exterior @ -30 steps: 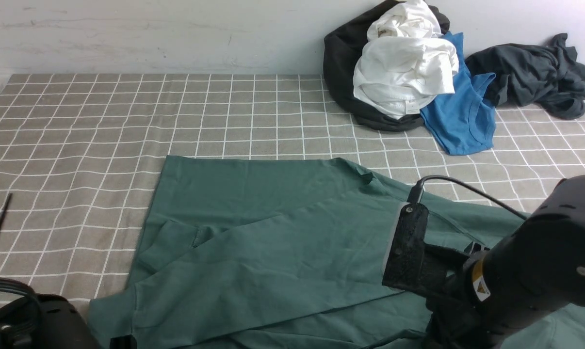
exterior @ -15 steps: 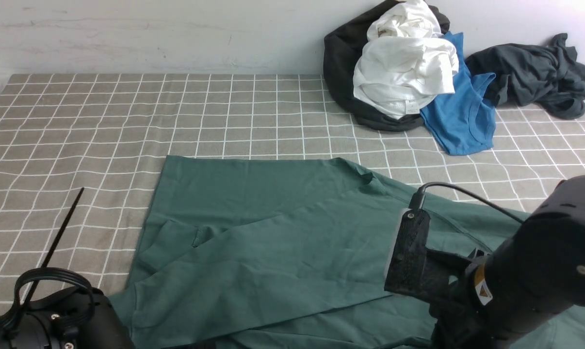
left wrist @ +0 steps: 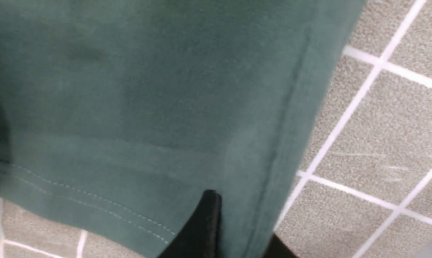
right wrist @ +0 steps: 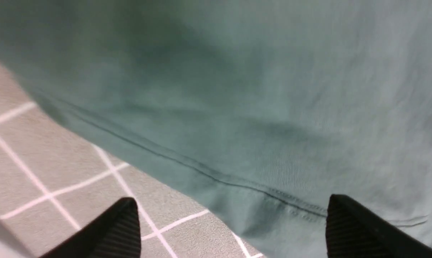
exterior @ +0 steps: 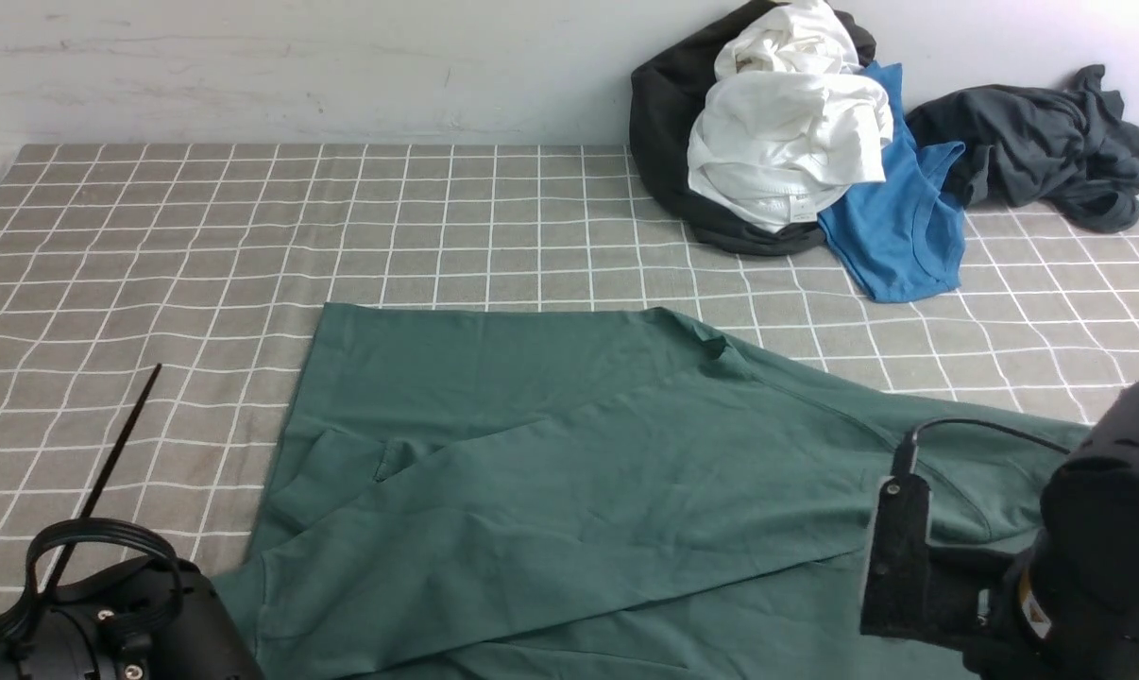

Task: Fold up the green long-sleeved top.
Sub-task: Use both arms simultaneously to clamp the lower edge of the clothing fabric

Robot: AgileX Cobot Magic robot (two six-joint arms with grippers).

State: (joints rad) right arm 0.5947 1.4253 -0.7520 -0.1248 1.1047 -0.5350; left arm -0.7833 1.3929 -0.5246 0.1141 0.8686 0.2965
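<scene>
Green top, spread across the front frame's lower centre, could skew and bunch if the left gripper, clamped on its hem, lifts alone while the right gripper gapes empty above another edge.

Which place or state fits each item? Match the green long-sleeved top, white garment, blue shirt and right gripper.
Items:
1 green long-sleeved top
2 white garment
3 blue shirt
4 right gripper

Descriptions:
A jaws wide open over a hem
B spread on the checked cloth, nearest the robot
C on top of a black garment
D at the white garment's right, touching it

Pairs: 1-B; 2-C; 3-D; 4-A
</scene>
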